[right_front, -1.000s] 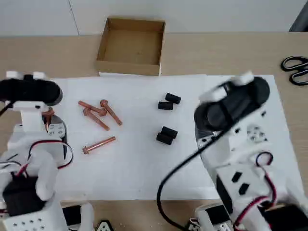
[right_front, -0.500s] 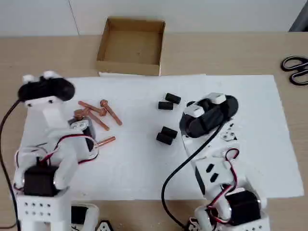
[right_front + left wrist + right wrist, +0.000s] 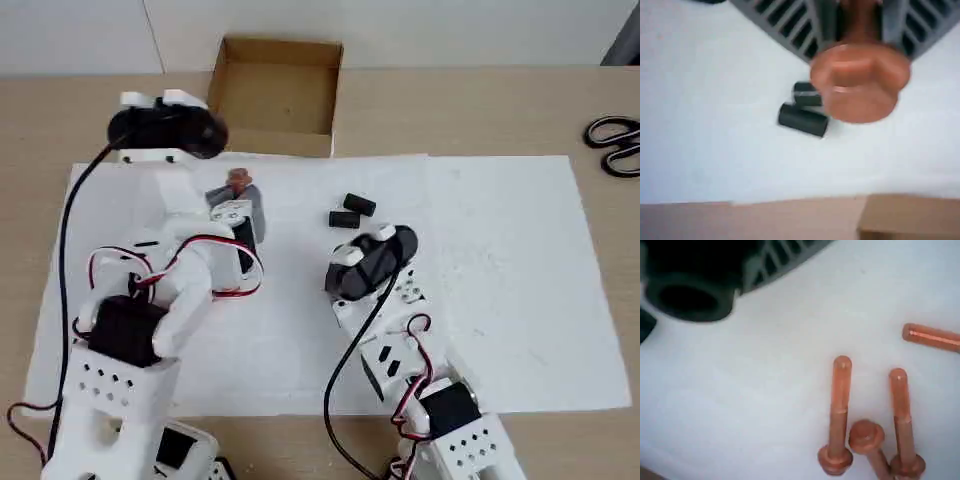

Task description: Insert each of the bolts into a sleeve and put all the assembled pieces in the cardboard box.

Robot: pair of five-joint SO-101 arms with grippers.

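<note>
Left fingers (image 3: 785, 25) clamp a bolt (image 3: 860, 82), head toward the wrist camera and shank running back between them. Right fingers (image 3: 785, 255) look closed on a sleeve (image 3: 690, 297), bore end-on. The sleeve sits well right of the bolt, so get both axes collinear first.

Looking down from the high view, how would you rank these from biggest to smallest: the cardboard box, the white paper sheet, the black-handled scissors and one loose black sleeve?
1. white paper sheet
2. open brown cardboard box
3. black-handled scissors, partly cut off at the picture's edge
4. short black cylindrical sleeve
</note>
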